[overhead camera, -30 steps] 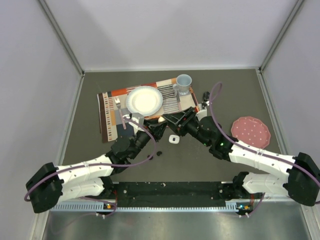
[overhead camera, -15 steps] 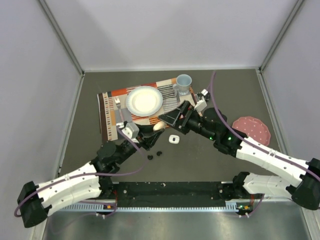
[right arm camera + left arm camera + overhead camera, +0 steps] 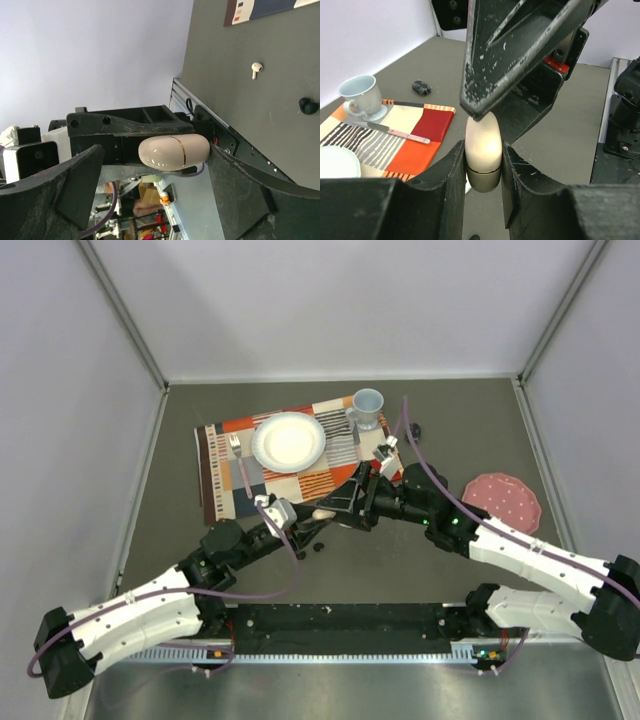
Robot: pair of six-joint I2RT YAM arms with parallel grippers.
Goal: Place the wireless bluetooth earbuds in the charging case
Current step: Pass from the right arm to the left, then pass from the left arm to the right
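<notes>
Your right gripper (image 3: 156, 149) has just spread wide around the closed charging case (image 3: 482, 137), gripping nothing; your left gripper (image 3: 483, 165) clamps it. No earbud can go in yet.

Lighting: even, diffuse and bright; we trace it to overhead.
Shadows: faint and soft on the dark grey matte tabletop (image 3: 400, 570).
Glare: we record a mild sheen on the glossy cream oval charging case (image 3: 172, 152).
Focus: we find the black plastic fingers (image 3: 440, 195) of the left gripper (image 3: 483, 170) soft up close; the overhead view is sharp.
</notes>
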